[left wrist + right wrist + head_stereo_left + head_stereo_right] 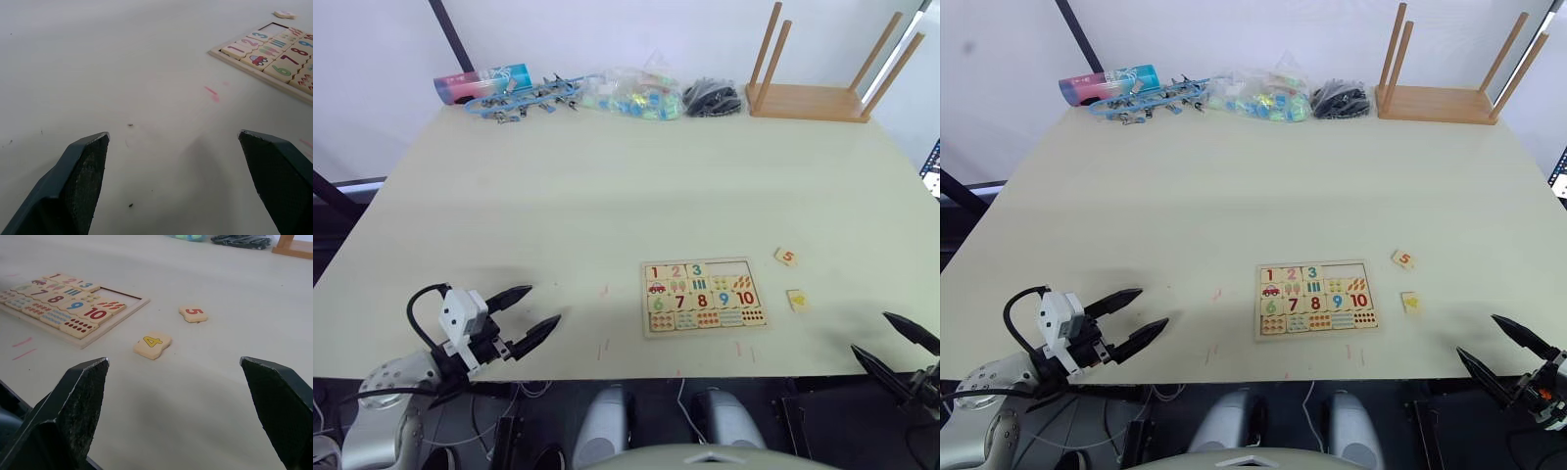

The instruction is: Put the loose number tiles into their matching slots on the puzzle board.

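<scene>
Both claws sit nearest, at the near edge of the surface [607,176]: left claw [530,315] spread wide and empty, left of the board; right claw [1498,345] likewise wide and empty at the near right corner.

Surface: pale, mostly bare. Along the far edge, a wooden stand with tall dowels [813,78], a dark bundle [712,98], a clear bag of coloured bits [631,93], blue clips [524,98] and a pink-and-teal tube [481,82].

Puzzle board [702,295]: lies flat near the front edge, slightly right of centre. Top row holds 1, 2, 3; the two slots [731,267] at its right end are open. Lower rows appear full.

Loose tiles: tile 5 [193,313] lies just right of the board, level with its top row; tile 4 [152,344] sits nearer the front edge, also right of the board, apart from tile 5. Both lie face up in front of the right claw.

Judgement: three of five placed; right arm is better placed for what remains. Suggest taking tile 4 first, since it is closest. Tile is thin and flat, so pinch low across opposite edges, keep it level, align with the open slot beside the 3 before lowering. Risk: nudging it across the surface instead of gripping.
</scene>
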`<state>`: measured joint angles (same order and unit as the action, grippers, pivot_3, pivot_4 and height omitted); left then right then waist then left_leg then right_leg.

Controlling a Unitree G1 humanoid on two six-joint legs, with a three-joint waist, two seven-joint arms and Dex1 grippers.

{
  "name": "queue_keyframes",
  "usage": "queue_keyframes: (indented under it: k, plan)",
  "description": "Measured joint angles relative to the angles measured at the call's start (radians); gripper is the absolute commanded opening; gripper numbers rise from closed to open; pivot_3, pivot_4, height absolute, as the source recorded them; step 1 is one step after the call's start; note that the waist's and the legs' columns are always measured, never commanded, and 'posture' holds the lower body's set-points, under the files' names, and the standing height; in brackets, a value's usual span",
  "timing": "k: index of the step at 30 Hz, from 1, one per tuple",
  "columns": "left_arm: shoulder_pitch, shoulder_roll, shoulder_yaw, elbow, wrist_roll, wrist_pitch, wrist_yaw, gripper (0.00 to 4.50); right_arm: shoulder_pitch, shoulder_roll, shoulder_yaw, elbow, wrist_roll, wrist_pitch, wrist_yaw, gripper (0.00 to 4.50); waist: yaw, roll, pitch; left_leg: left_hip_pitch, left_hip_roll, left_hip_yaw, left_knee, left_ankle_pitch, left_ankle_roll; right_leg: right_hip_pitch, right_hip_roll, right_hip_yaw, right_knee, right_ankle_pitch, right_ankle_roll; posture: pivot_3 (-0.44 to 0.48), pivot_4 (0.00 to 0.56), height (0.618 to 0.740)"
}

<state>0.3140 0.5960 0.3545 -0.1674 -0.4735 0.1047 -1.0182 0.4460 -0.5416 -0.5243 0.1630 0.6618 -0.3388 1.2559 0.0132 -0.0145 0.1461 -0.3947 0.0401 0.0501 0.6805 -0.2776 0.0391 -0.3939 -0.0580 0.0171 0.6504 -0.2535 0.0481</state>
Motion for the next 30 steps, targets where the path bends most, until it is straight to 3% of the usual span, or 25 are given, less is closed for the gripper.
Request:
queue_keyframes:
  k: [24,30]
  plan:
    - [-0.036,0.007,-0.014,0.001,-0.001,-0.012,-0.027,4.46,-0.024,-0.004,0.000,-0.003,0.002,0.010,0.001,4.50,0.001,0.000,0.000,0.000,0.000,0.000,-0.001,0.000,0.000,0.000,-0.001,0.001,-0.002,0.000,0.000,0.000,0.150,0.737]
    - [-0.095,0.022,-0.057,0.002,0.000,-0.028,-0.070,4.46,-0.056,-0.055,0.034,-0.068,-0.025,0.068,0.004,4.50,0.000,0.000,0.000,0.000,0.000,0.000,-0.002,0.000,0.000,0.000,-0.002,0.002,-0.003,0.000,0.000,0.000,0.150,0.737]
